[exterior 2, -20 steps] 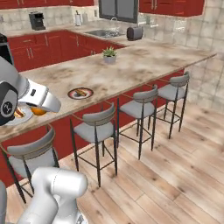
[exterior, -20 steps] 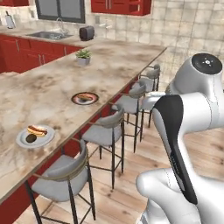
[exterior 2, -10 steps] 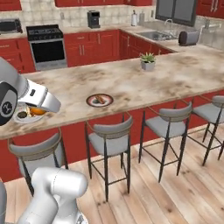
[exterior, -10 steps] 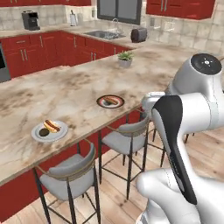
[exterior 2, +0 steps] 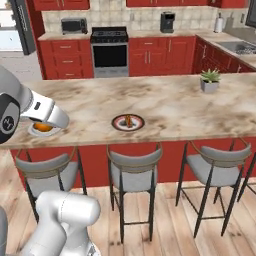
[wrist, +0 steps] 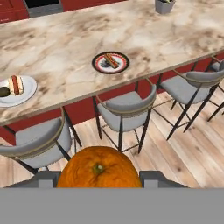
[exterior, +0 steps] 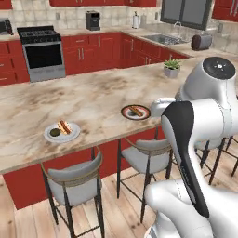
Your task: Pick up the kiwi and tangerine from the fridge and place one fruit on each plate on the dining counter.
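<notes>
Confirm the load first. In the hand view the pincer (wrist: 99, 181) is clamped on the tangerine (wrist: 99, 168), which sits between the two dark finger tips with its stem end facing the camera. In the right base view the same orange fruit (exterior 2: 42, 127) shows under the white wrist, held off the near edge of the bench (exterior 2: 165, 102).

Use the dark plate with the reddish rim (exterior: 135, 112) as your landmark. It lies near the bench's stool-side edge and carries a hot dog (exterior: 135, 110); no fruit shows on it. To its left along the same edge, well apart, sits the pale plate (exterior: 62, 132). That plate holds a second hot dog (exterior: 63, 126) and, just beside it, a small dark round item that looks like the kiwi (exterior: 55, 132).

Judge progress as follows:
- Kiwi: apparently delivered to the pale plate.
- Tangerine: fetched and gripped, not yet placed.
- Remaining: carry the tangerine over the dark plate, lower it and release.

Note that the hot dog takes up the middle of the dark plate, so the free area is narrow; the fruit is round and may roll if released high. The potted plant (exterior: 172, 68), beyond the dark plate to its right, stands well apart from the work.
</notes>
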